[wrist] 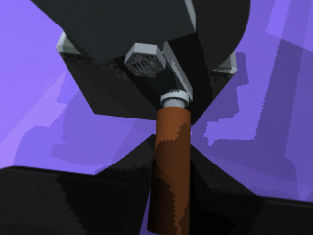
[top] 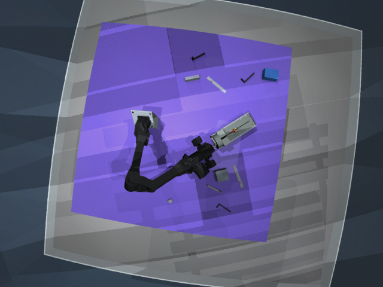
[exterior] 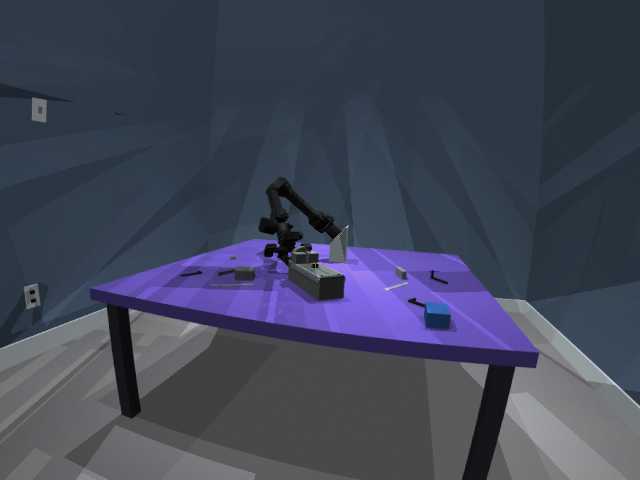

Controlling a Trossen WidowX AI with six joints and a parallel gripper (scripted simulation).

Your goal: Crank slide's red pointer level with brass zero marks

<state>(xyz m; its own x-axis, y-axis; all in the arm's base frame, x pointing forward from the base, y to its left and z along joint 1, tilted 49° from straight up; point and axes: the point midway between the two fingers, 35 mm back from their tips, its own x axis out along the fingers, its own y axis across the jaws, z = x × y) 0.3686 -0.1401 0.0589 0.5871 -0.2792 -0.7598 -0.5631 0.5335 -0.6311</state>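
Note:
The machine is a long grey box (top: 245,128) (exterior: 330,287) with a slot along its top. A small red pointer (top: 233,131) sits at the slot beside tiny yellow marks (top: 236,128); in the exterior view they are only a small orange and dark cluster. Whether pointer and marks are exactly level is too small to tell. In the wrist view the metal crank arm (wrist: 179,75) runs from a hex bolt (wrist: 146,61) down to the orange-brown handle (wrist: 172,124). My gripper (wrist: 166,142) (top: 213,146) is shut on this handle, one black finger on each side. The handle's lower end lies between the fingers.
A grey block (top: 221,174) (exterior: 244,273) and a pale strip (top: 238,176) lie near the gripper. A blue block (top: 270,75) (exterior: 437,315), a black L-shaped piece (top: 248,78) and another pale strip (top: 216,84) lie beyond the machine, on the purple table (top: 117,61).

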